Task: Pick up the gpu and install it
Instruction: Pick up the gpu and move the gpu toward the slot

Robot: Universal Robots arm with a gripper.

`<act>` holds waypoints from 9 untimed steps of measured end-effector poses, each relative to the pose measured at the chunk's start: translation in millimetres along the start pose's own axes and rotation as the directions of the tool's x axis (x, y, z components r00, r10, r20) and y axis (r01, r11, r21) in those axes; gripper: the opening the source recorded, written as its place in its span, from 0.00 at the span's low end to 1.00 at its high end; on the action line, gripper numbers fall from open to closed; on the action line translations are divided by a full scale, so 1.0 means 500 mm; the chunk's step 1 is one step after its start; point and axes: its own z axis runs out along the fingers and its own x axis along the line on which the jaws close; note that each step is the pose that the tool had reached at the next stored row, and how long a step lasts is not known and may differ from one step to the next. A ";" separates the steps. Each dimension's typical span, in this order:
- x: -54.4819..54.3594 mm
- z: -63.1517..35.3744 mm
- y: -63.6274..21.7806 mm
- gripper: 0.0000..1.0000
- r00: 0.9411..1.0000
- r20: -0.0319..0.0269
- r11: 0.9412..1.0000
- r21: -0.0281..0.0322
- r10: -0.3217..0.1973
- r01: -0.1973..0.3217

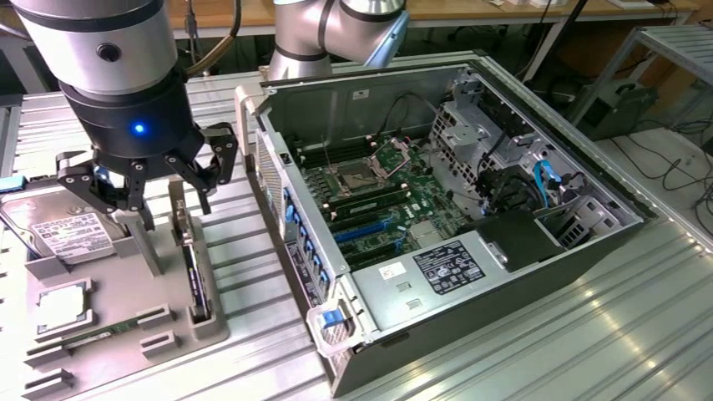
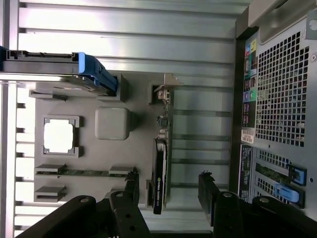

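On the grey moulded parts tray (image 1: 117, 288) at the exterior view's left we record the gpu (image 1: 196, 284), a thin dark circuit card standing on its long edge in a slot, with its silver metal end bracket (image 2: 166, 84) at one end. Directly above it we note the black multi-link gripper (image 1: 167, 199) of the grey robot arm (image 1: 106, 58), its fingers (image 2: 131, 196) spread wide and released, holding nothing. In the wrist view one finger stands to each side of the card's edge, apart from it. Also entered on the same tray: a silver boxy hard drive with white label (image 1: 62, 230) and a blue piece at one end; a square silver processor chip (image 1: 62, 305) in a framed recess; a narrow green memory stick (image 1: 95, 338) lying between small blocks; a plain grey rounded block (image 2: 113, 123) between the processor and the card. Beside the tray, at the exterior view's right, we list a black and silver computer case (image 1: 446, 209) lying on its side with the panel off, its green motherboard (image 1: 379, 188) exposed. Tray and case rest on a ribbed aluminium table (image 1: 557, 334). The gpu sits outside the case, not yet installed.
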 end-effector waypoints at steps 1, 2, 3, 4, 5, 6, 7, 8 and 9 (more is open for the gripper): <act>0.000 0.001 0.000 0.60 1.000 0.000 1.000 0.000 0.000 0.000; 0.000 0.002 0.000 0.60 1.000 0.000 1.000 0.000 0.000 0.000; 0.000 0.003 0.000 0.60 1.000 0.000 1.000 0.000 0.000 0.000; 0.000 0.004 0.000 0.60 1.000 0.000 1.000 0.000 0.000 0.000; 0.000 0.005 0.000 0.60 1.000 0.000 1.000 0.000 0.000 0.000; 0.000 0.006 0.000 0.60 1.000 0.000 1.000 0.000 0.000 0.000; 0.000 0.007 0.000 0.60 1.000 0.000 1.000 0.000 0.000 0.000; 0.000 0.008 0.000 0.60 1.000 0.000 1.000 0.000 0.000 0.000; 0.000 0.009 0.000 0.60 1.000 0.000 1.000 0.000 0.000 0.000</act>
